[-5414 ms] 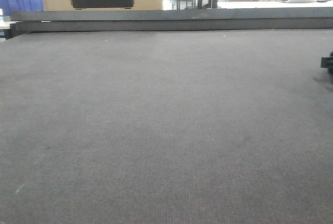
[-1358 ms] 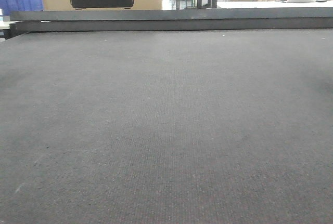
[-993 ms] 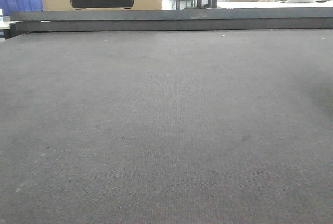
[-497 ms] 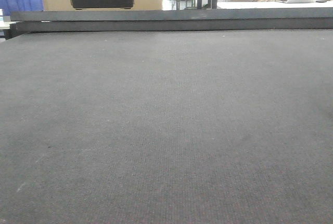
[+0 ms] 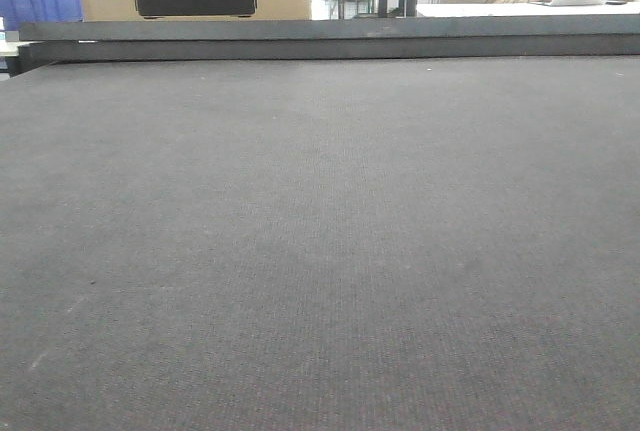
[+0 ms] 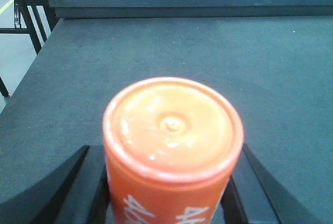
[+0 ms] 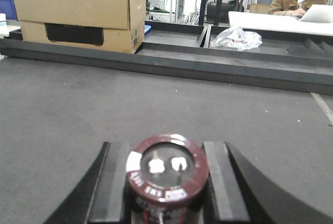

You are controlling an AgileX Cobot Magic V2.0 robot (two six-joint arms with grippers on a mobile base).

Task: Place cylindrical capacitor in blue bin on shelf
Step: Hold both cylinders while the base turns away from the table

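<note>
Here, left tool [image 6: 169, 199] clamps an orange cylinder [image 6: 173, 128], right tool [image 7: 167, 193] a maroon capacitor [image 7: 167, 169].

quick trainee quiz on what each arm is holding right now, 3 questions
1. True or false: the left fingers hold nothing.
2. The capacitor between the right fingers is: A) blue B) maroon C) green
3. How many terminals show on its top?
Key: 1 false, they grip an orange cylinder. 2 B. 3 two.
</note>
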